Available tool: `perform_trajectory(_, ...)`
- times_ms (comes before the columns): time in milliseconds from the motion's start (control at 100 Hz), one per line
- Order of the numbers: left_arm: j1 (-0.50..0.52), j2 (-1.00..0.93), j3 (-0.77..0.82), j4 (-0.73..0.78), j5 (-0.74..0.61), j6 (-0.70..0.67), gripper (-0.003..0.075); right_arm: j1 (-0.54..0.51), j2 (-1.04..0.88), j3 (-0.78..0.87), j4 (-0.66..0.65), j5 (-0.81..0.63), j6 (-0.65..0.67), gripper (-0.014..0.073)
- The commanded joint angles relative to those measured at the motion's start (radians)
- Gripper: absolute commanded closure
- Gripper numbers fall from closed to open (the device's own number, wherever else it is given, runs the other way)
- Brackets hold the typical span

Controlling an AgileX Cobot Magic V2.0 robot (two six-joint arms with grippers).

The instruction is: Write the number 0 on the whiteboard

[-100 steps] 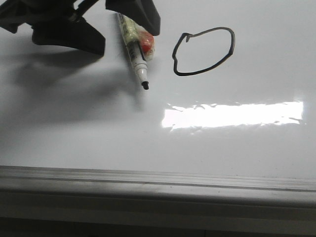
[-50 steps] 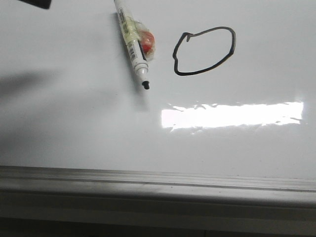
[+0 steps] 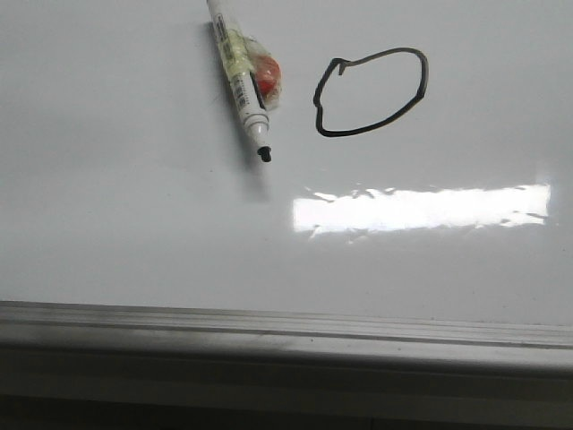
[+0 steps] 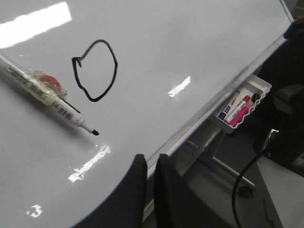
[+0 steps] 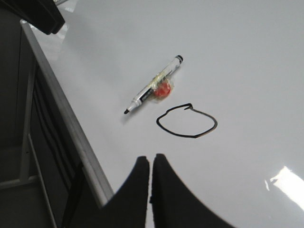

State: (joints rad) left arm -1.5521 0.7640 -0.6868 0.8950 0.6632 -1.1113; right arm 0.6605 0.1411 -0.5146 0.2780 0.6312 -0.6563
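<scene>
The whiteboard (image 3: pixel 134 224) fills the front view, and the number 0 (image 3: pixel 370 92) is drawn on it as a thin black lopsided oval. A white marker (image 3: pixel 240 85) with an orange lump taped to it lies flat on the board just left of the 0, its cap off and its black tip bare. No gripper shows in the front view. My left gripper (image 4: pixel 151 159) is shut and empty, above the board's edge and well away from the marker (image 4: pixel 47 95) and the 0 (image 4: pixel 94 71). Also shut and empty, my right gripper (image 5: pixel 151 159) hangs short of the 0 (image 5: pixel 187 121) and the marker (image 5: pixel 153 86).
A grey rail (image 3: pixel 286 327) runs along the board's near edge. A bright strip of glare (image 3: pixel 421 208) lies below the 0. A white tray (image 4: pixel 256 88) with several coloured markers hangs off the board's edge, with a black cable (image 4: pixel 247 175) nearby. A dark arm part (image 5: pixel 38 14) shows by the rail.
The dark gripper that stood beside the marker at the front view's top left has pulled out of the frame, and its shadow has faded. The marker lies where it was.
</scene>
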Motion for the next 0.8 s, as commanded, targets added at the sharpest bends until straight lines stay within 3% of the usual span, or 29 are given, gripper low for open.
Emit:
perform_trajectory(0, -0.032, -0.007, -0.019, 0.052, -0.027, 0.0, 0.074, -0.006, 0.01, -0.023, -0.001, -0.031, 0.003, 0.0634)
perform_trajectory(620, -0.044, -0.007, -0.019, 0.05, -0.027, 0.0, 0.074, -0.006, 0.01, -0.023, -0.001, -0.025, 0.003, 0.0634)
perform_trajectory(790, -0.044, -0.017, -0.015, 0.182, 0.051, 0.005, 0.074, -0.006, 0.01, -0.023, -0.001, -0.025, 0.003, 0.0634)
